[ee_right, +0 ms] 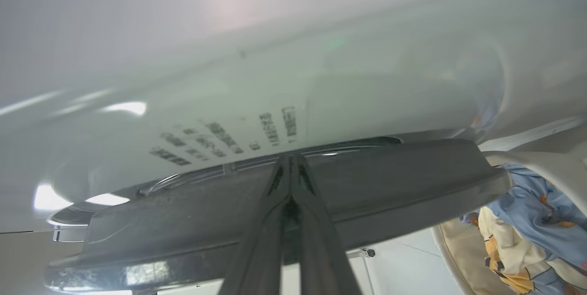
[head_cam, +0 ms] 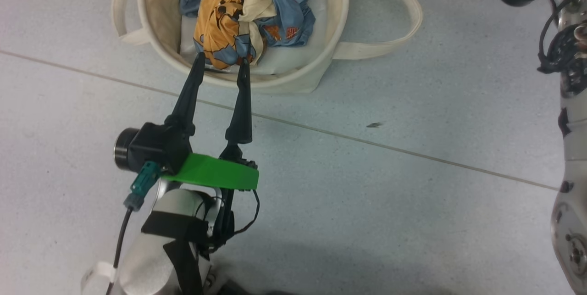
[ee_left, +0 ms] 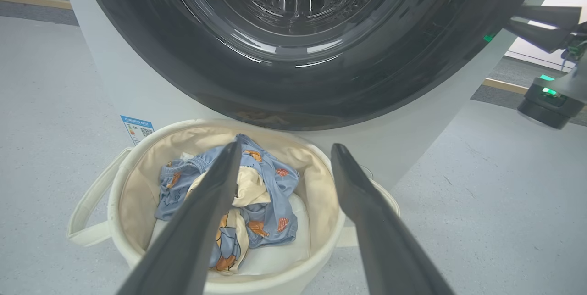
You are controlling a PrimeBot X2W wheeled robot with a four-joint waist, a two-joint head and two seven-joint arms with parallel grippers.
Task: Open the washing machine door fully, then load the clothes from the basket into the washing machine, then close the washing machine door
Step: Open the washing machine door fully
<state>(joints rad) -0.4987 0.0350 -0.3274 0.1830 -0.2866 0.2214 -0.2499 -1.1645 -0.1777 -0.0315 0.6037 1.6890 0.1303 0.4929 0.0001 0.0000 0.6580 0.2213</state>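
Left gripper point(head_cam: 222, 58): fingers spread wide and holding nothing; tips hang over the near rim of the basket point(head_cam: 339, 6), one on each side of the cream-and-orange fold
Left finger axis: runs from the wrist up the head view, leaning slightly right, straight at the basket
Right gripper point(ee_right: 289, 159): fingers pressed together with nothing between them; tips against the dark edge of the washing machine door point(ee_right: 390, 180)
Right finger axis: in the left wrist view they point(ee_left: 509, 22) point sideways at the door's black rim point(ee_left: 321, 88)
Clothes point(head_cam: 257, 6): crumpled heap inside the basket on a white pad point(head_cam: 293, 56); the cream-orange piece lies lengthwise from near rim to far, with blue fabric behind and to the right
Basket stance: upright on the floor point(head_cam: 367, 194), mouth up, loop handles splayed to left and right
Basket position: just in front of the washing machine point(ee_left: 137, 84), below the door, beside a small blue label point(ee_left: 137, 130)
Door: glass faces the left wrist camera, drum visible through it; latched or ajar, cannot tell
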